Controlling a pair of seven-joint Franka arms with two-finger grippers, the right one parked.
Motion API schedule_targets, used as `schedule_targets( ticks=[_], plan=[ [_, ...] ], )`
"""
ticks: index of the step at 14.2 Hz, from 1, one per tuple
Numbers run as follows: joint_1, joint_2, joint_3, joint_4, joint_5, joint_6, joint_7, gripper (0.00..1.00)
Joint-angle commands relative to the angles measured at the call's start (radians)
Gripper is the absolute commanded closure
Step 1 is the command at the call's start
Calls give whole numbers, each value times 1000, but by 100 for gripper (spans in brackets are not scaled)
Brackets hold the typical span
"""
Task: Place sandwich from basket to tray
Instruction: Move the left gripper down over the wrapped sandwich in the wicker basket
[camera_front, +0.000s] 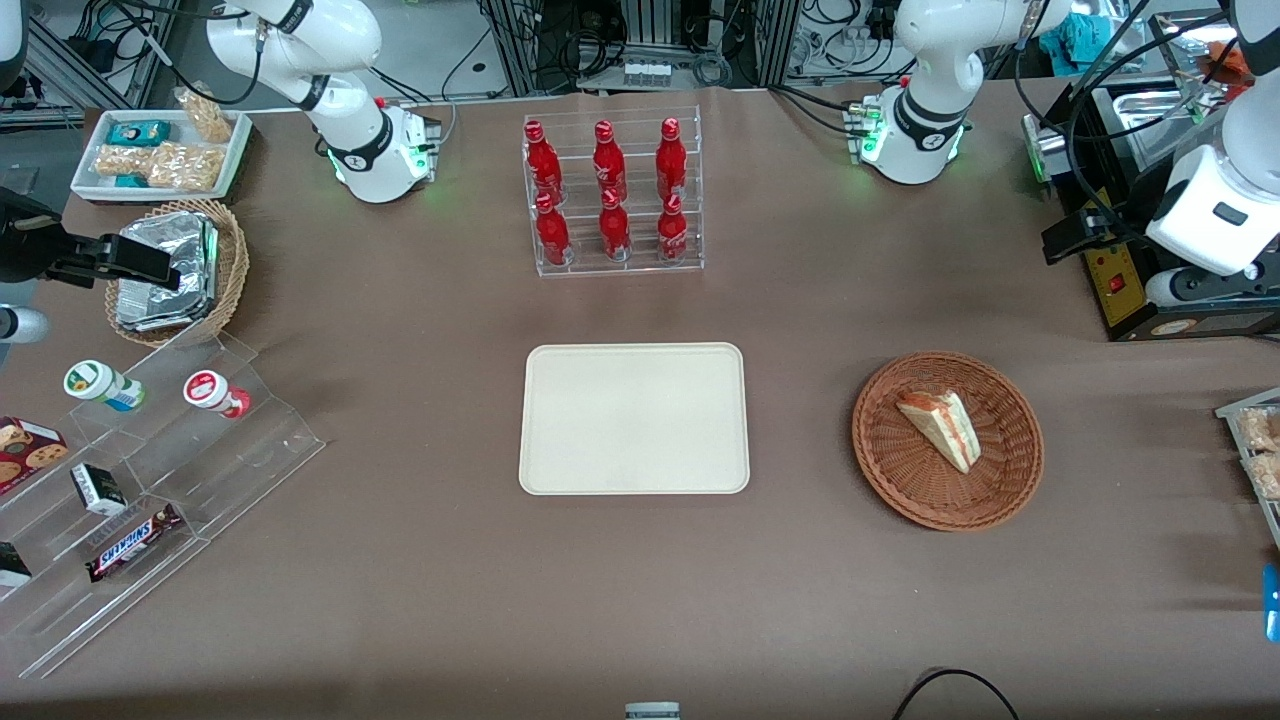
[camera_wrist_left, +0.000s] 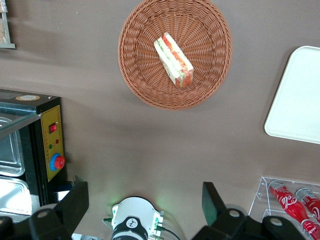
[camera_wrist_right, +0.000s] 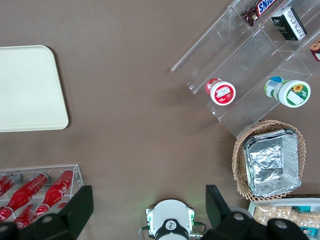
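Observation:
The sandwich (camera_front: 940, 425), a pale bread wedge with orange-red and green filling, lies in the shallow reddish-brown basket (camera_front: 880, 470) at the working arm's end of the table. The cream tray (camera_front: 634, 418) lies bare at the table's middle, beside the basket. My left gripper (camera_front: 1070, 238) hangs open and empty high above the table, farther from the front camera than the basket and apart from it. The left wrist view looks down on the sandwich (camera_wrist_left: 173, 59), the basket (camera_wrist_left: 135, 75), a corner of the tray (camera_wrist_left: 297, 100) and the spread fingers of the gripper (camera_wrist_left: 145, 200).
A clear rack of red bottles (camera_front: 612, 195) stands farther from the front camera than the tray. A black machine with a red button (camera_front: 1120, 280) sits near the gripper. A stepped acrylic shelf with snacks (camera_front: 150, 450) and a tan basket with foil packets (camera_front: 180, 270) lie toward the parked arm's end.

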Motion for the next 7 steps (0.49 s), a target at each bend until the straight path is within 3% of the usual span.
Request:
schedule_targets(
  ticks=[1,5,7],
  plan=[
    [13,9,0,22,-15,-5,10,0],
    [17,60,15,18,-3,-5,3,0],
    [17,120,81,-19,-18,12,-34,0]
  ],
)
